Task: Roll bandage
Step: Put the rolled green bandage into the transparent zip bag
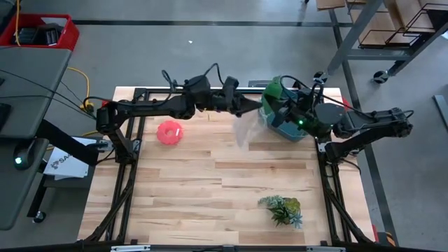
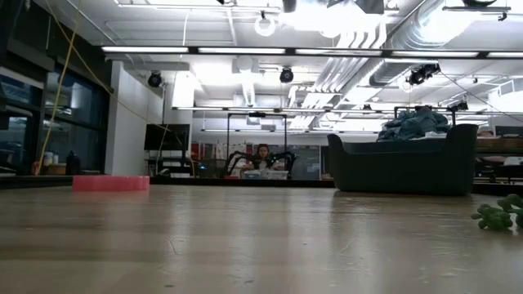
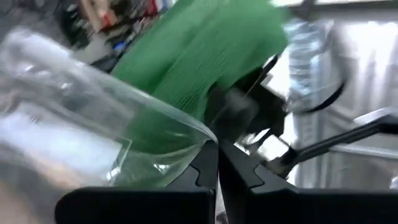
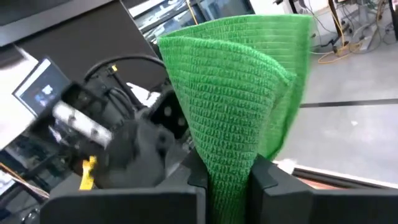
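Observation:
The green bandage (image 1: 273, 89) is a flat fabric strip held up over the teal tub (image 1: 290, 131) at the table's far right. It fills the right wrist view (image 4: 236, 93), folded lengthwise. My right gripper (image 4: 227, 177) is shut on it. My left gripper (image 3: 217, 163) reaches in from the left, just left of the bandage (image 3: 199, 56), and is shut on a clear plastic bag (image 1: 245, 128). My left gripper pinches an edge of the clear plastic bag (image 3: 202, 140) between its two fingertips. The bag hangs below and beside the gripper, slack, above the table. My right gripper pinches the bandage's lower part (image 4: 229, 158) between its two fingers, several layers folded together. The strip stands up and fans out beyond the fingertips, clear of the table.
A pink ring (image 1: 169, 132) lies on the table left of centre. A leafy green plant sprig (image 1: 282, 209) lies near the front right. The teal tub shows dark in the low view (image 2: 404, 167). Black frame rails run along the table's sides.

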